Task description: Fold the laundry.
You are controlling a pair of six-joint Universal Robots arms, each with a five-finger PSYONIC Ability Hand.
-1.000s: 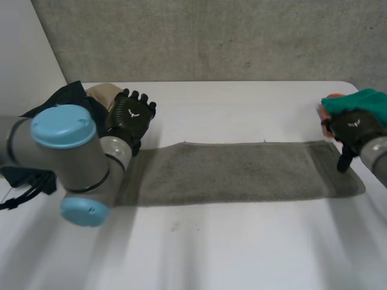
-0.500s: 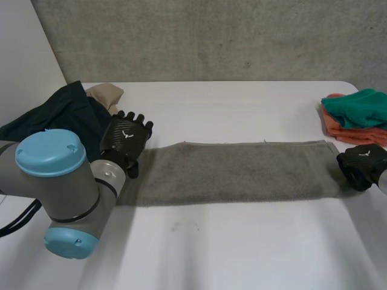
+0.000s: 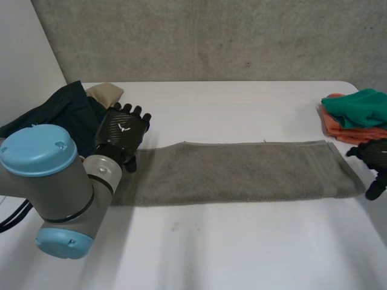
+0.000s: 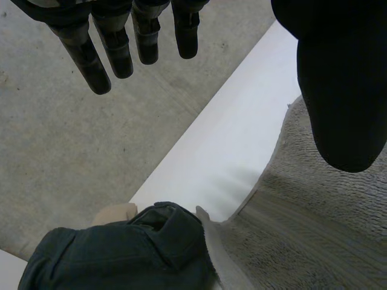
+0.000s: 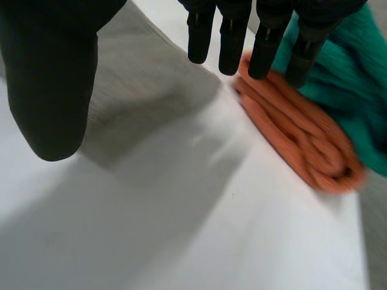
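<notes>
Head view: grey towel (image 3: 236,171) lies flat on table (image 3: 242,248), left hand (image 3: 121,134) over one end, right hand (image 3: 376,158) just beside the other. Left wrist view: fingers (image 4: 115,51) straight, apart from thumb, towel under thumb. Right wrist view: fingers (image 5: 230,42) spread, empty, towel by thumb.

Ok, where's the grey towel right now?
In the head view the grey towel lies flat across the table, between the left robot hand and the right robot hand.

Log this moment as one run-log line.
grey towel: flat, long strip | left hand: open at its left end | right hand: open at its right end | dark garment, folded stack: aside
</notes>
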